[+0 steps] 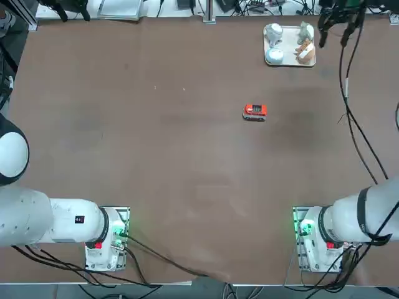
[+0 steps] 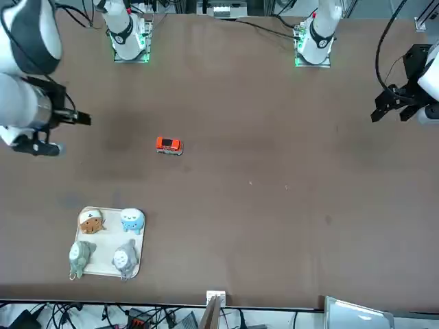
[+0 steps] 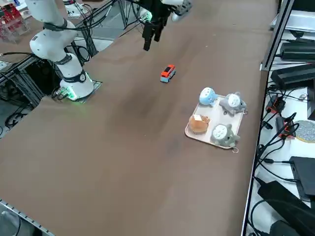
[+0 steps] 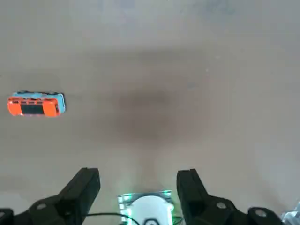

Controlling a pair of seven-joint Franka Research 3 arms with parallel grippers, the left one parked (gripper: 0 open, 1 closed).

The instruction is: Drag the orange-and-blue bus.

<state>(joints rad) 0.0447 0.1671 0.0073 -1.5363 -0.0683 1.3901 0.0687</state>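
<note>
Orange-and-blue bus [image 1: 254, 111] sits untouched on table; right end effector [image 4: 138, 187] (fingers spread) hovers apart.

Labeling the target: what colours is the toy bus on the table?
The orange-and-blue bus has an orange-red body with light blue trim along one side; the right wrist view shows it best.

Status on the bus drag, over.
Right tool open, high above table, holding nothing. Orange-and-blue bus alone mid-table, untouched. Figurine tray well clear; nothing in the way.
</note>
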